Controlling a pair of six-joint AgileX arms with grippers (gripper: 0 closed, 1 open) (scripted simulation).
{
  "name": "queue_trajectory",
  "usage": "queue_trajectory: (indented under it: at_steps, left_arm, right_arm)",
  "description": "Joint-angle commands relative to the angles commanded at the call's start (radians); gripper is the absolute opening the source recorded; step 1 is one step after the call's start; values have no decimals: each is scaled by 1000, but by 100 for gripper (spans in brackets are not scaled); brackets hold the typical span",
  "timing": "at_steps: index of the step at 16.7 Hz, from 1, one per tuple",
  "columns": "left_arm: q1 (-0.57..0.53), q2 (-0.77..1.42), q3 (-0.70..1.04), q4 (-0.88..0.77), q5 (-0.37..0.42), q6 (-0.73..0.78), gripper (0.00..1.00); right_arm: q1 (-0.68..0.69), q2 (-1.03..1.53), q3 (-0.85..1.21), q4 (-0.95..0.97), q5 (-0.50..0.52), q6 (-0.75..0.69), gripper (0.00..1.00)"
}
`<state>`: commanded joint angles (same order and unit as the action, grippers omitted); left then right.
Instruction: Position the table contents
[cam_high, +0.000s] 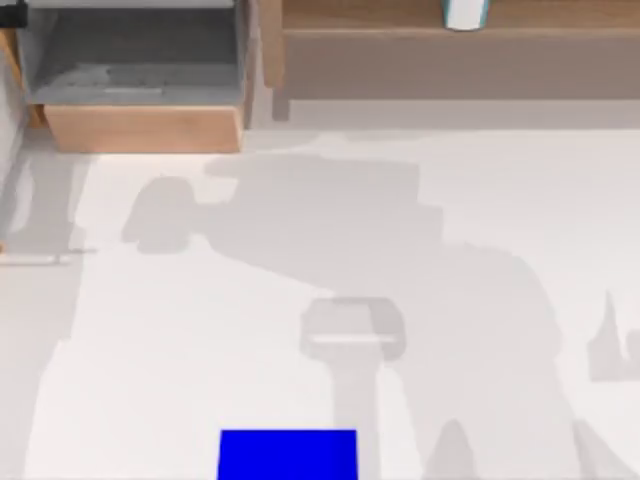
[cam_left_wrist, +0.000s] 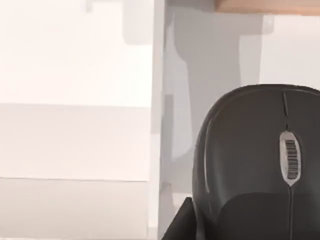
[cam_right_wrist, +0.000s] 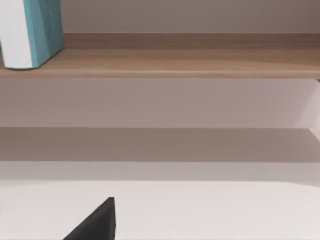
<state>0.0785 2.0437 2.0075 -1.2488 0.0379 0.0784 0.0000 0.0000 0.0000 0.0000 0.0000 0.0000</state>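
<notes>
A dark grey computer mouse (cam_left_wrist: 260, 165) is held in the left gripper — fingers closed on it — while a teal-and-white book (cam_right_wrist: 31, 31) is standing on the wooden shelf (cam_right_wrist: 190, 60).

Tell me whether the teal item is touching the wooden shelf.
Touching. The right wrist view shows the teal item standing with its base flat on the wooden shelf.

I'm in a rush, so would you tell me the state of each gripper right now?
Left gripper: closed on a dark mouse, holding it.
Right gripper: cannot be told.
</notes>
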Motion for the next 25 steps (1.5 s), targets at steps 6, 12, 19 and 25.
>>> queue_trajectory:
  at_steps: [6, 12, 19, 25]
  left_arm:
    - [-370, -157, -376, 88, 16, -362, 0]
    - [-789, -245, -754, 208, -27, -742, 0]
    - [-1110, -357, -1012, 378, -111, -1089, 0]
    - [-1157, -394, -1063, 429, -125, -1159, 0]
  right_arm:
    - [0, 0, 0, 0, 0, 0, 100]
    - [0, 0, 0, 0, 0, 0, 100]
    - [0, 0, 0, 0, 0, 0, 100]
    - [0, 0, 0, 0, 0, 0, 100]
